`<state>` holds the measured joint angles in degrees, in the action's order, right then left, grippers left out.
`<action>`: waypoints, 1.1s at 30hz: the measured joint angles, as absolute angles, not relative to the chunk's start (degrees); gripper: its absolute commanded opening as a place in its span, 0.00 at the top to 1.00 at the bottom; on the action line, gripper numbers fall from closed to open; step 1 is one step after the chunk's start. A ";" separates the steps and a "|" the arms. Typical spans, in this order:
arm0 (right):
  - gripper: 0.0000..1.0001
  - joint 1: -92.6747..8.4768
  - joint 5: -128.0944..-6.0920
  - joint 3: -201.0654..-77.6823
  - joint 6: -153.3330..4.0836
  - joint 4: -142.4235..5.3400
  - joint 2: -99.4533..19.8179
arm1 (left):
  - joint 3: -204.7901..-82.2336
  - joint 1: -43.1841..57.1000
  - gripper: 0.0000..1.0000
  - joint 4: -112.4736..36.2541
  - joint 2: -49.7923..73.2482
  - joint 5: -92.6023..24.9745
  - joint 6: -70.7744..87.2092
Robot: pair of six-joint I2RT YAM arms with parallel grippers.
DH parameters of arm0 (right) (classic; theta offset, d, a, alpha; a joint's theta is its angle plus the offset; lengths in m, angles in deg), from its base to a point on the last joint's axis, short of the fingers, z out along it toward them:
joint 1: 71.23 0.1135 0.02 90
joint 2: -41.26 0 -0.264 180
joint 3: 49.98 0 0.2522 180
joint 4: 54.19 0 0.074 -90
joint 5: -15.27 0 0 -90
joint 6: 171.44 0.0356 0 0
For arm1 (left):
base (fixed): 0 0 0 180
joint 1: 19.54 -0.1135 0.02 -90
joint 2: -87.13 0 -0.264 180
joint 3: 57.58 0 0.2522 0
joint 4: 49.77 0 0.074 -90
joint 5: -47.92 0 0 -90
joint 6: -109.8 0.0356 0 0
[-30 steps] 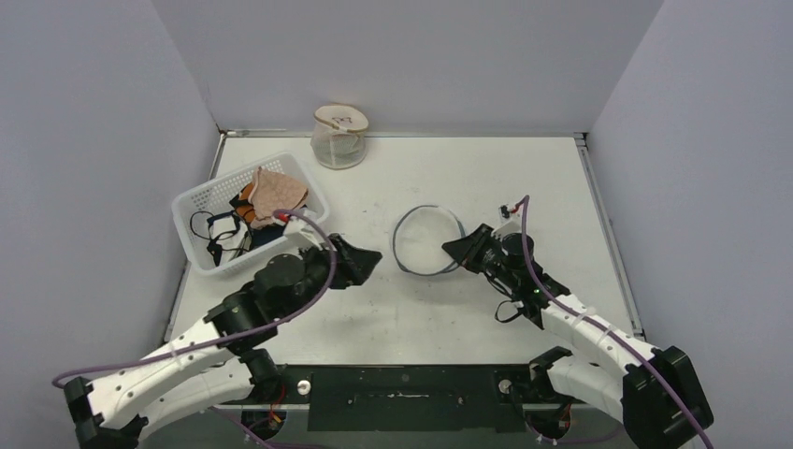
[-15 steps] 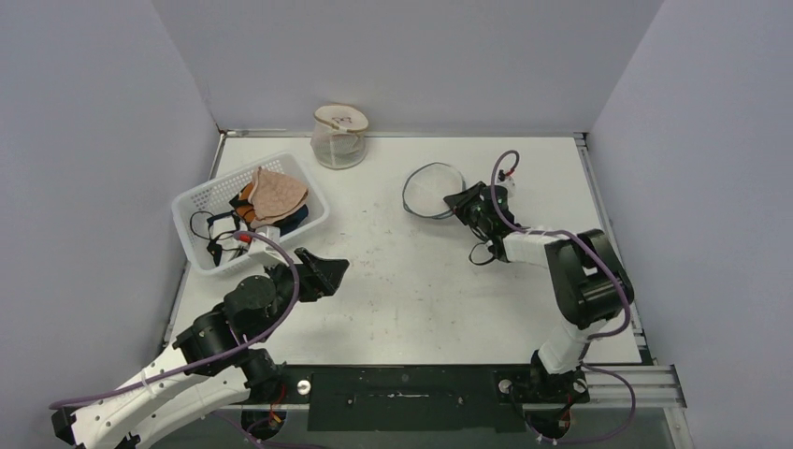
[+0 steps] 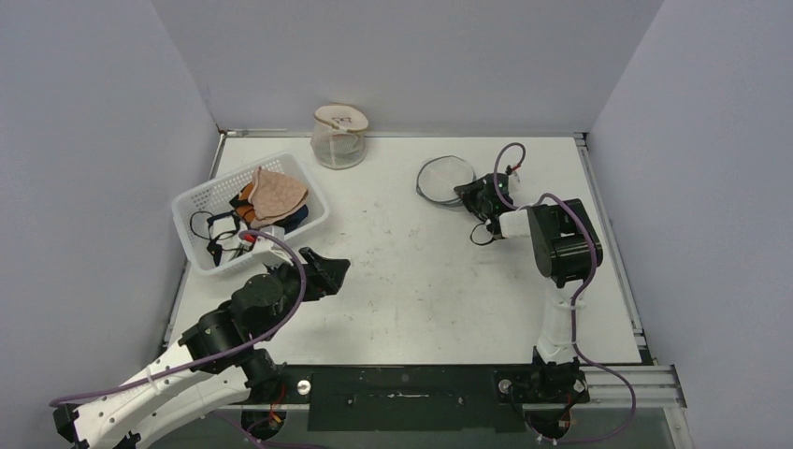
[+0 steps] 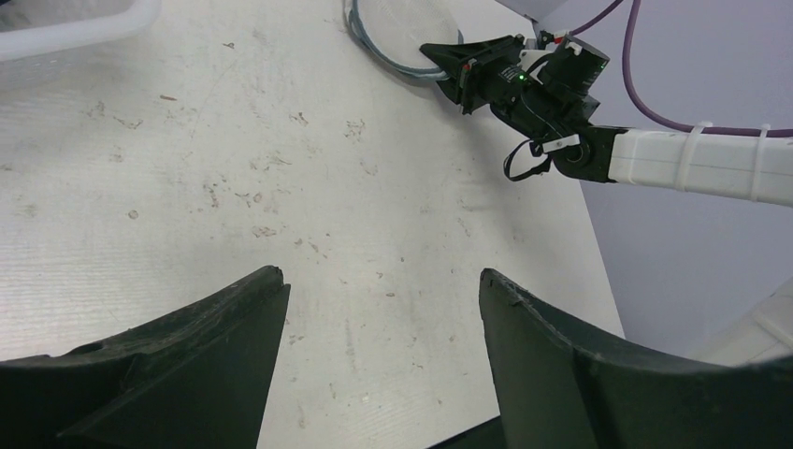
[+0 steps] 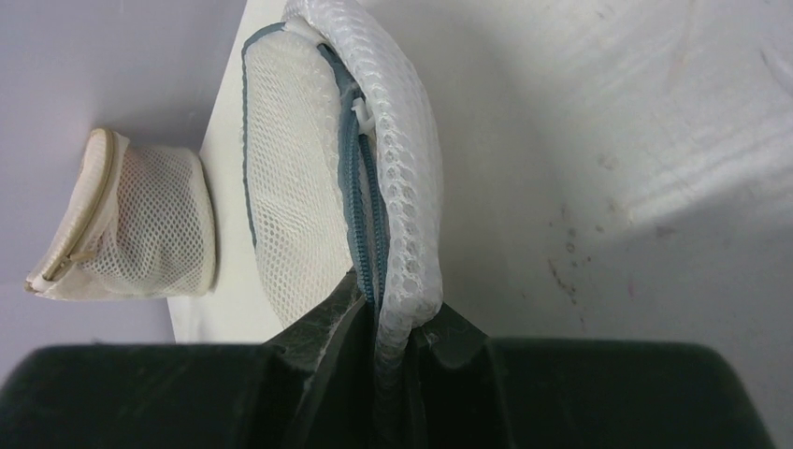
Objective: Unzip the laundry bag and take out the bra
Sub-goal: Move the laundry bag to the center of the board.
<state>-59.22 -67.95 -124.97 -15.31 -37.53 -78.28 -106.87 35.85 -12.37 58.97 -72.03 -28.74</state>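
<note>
The laundry bag (image 3: 439,176) is a flat round white mesh pouch with a blue zipper (image 5: 361,178), far back and right of centre. My right gripper (image 3: 467,192) is shut on its edge, and in the right wrist view the mesh rim (image 5: 408,187) is pinched between the jaws of that gripper (image 5: 397,323). My left gripper (image 3: 329,269) is open and holds nothing, well above the table at near left (image 4: 383,281). A tan bra (image 3: 279,192) lies on top of the white basket (image 3: 190,204). The left wrist view shows the bag (image 4: 397,33) and the right gripper (image 4: 447,58).
The white basket at the left holds several garments with black straps. A second mesh bag (image 3: 339,137) stands upright at the back wall, also seen in the right wrist view as a mesh bag (image 5: 126,224). The right arm (image 3: 561,238) is folded back on the right side.
The right arm has carried the bag from the middle of the table to the back, just right of centre. The left arm has drawn back toward the near left, its jaws slightly wider.
</note>
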 measured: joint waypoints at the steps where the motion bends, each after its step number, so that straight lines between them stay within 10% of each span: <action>1: 0.93 -59.28 -67.82 -125.63 -15.29 -37.55 -78.61 | -106.72 35.85 0.26 -12.43 58.77 -72.18 -28.67; 13: 0.49 -60.66 -64.71 -129.12 -16.08 -36.77 -81.65 | -105.23 35.85 0.20 -12.65 57.18 -72.34 -28.63; 33: 0.25 -62.52 -66.37 -120.03 -19.90 -39.61 -72.08 | -104.07 35.85 0.17 -12.21 59.08 -72.31 -30.57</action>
<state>-62.52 -66.37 -120.03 -19.90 -39.61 -72.08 -104.07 35.85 -12.21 59.08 -72.31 -30.57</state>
